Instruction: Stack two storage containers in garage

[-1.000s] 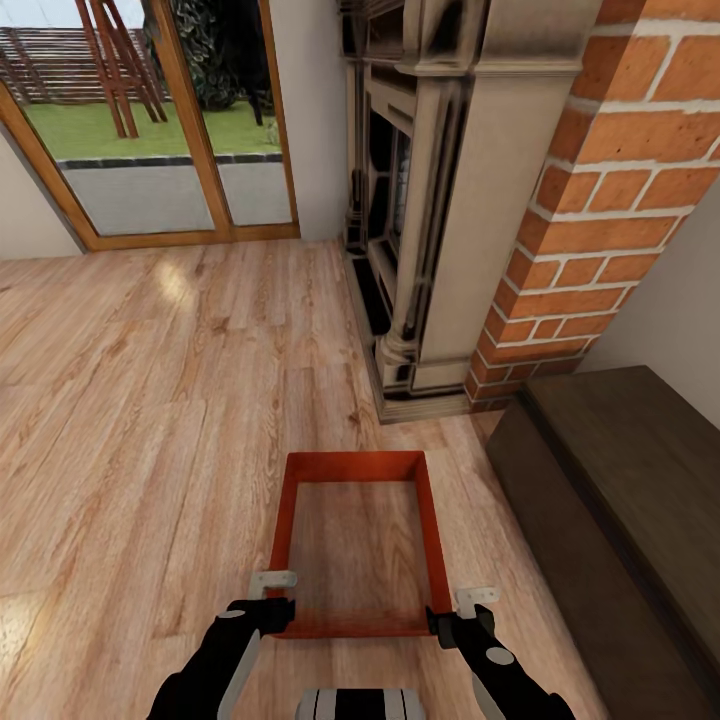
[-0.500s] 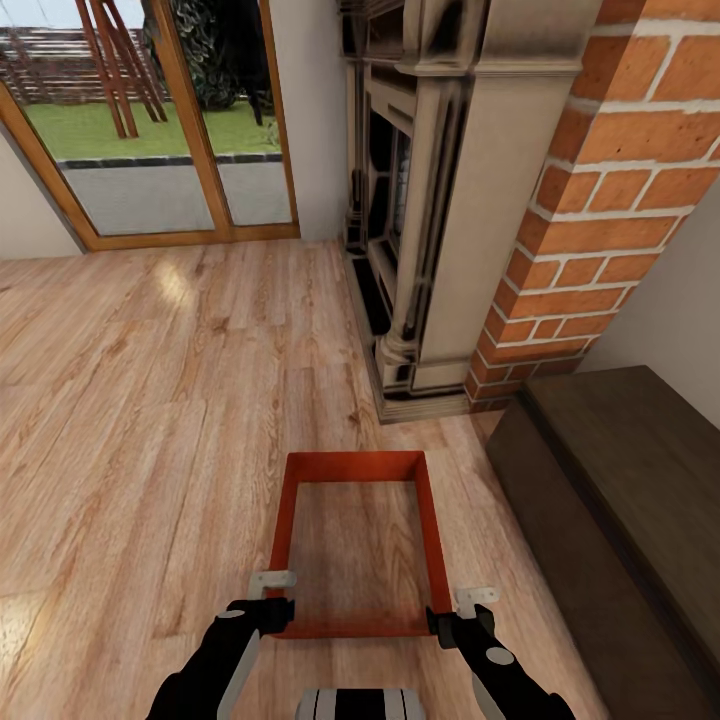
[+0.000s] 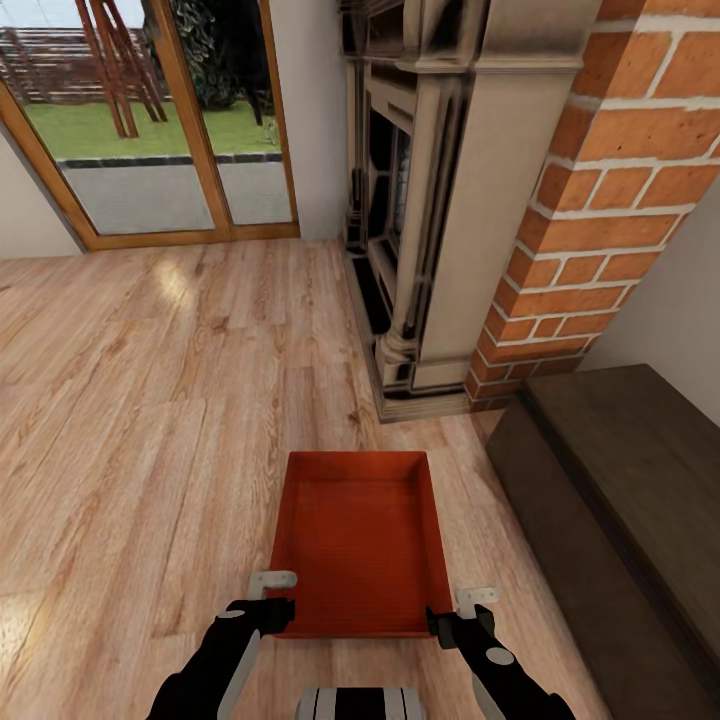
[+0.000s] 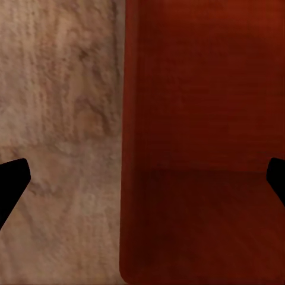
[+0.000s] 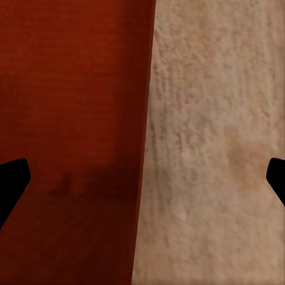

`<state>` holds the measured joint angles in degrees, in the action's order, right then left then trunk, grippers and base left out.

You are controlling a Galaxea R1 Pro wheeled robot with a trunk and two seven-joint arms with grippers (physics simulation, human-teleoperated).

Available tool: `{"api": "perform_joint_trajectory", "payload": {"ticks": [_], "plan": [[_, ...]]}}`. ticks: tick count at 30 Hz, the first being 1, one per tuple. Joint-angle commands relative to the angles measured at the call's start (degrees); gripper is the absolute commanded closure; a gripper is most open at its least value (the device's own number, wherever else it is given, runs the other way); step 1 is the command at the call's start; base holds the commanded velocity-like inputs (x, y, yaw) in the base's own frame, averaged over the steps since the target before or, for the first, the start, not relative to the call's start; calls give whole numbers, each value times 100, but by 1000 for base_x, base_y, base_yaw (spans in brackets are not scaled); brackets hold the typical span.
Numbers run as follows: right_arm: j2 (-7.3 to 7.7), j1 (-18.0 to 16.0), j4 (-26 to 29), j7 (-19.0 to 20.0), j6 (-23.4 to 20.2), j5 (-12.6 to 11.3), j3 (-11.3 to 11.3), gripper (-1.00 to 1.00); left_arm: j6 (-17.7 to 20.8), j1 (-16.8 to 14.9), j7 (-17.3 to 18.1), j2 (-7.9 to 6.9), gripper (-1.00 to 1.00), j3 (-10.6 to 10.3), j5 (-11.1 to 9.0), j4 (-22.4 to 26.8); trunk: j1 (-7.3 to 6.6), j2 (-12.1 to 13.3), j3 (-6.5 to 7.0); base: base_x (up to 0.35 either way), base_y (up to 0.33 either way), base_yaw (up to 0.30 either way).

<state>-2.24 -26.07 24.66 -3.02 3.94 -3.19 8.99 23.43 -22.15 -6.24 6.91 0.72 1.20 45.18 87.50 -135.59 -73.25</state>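
Since half a second ago the storage container [image 3: 360, 545] in the lower centre of the head view has changed look: its inside now reads as a solid orange-red bottom where wood planks showed through. Nothing else has shifted, so you have made no real progress. Your left gripper [image 3: 271, 592] and right gripper [image 3: 472, 607] sit at its near corners, fingers spread wide, each straddling a side wall and holding nothing. You're still on the living room floor [image 3: 150, 420], beside the bench [image 3: 620, 470].
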Motion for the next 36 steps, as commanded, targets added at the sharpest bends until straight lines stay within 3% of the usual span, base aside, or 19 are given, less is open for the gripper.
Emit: {"api": "perform_joint_trajectory", "payload": {"ticks": [1,36], "plan": [[4,-3,-5,-32,19,-35,41,-100,30,0,-9,4,-100,7,12,9,-1,-1,-4,0,0,0],[4,-3,13,-39,26,-6,41,-100,-31,0,-16,-5,-100,6,3,16,-1,-1,-4,0,0,0]]}}
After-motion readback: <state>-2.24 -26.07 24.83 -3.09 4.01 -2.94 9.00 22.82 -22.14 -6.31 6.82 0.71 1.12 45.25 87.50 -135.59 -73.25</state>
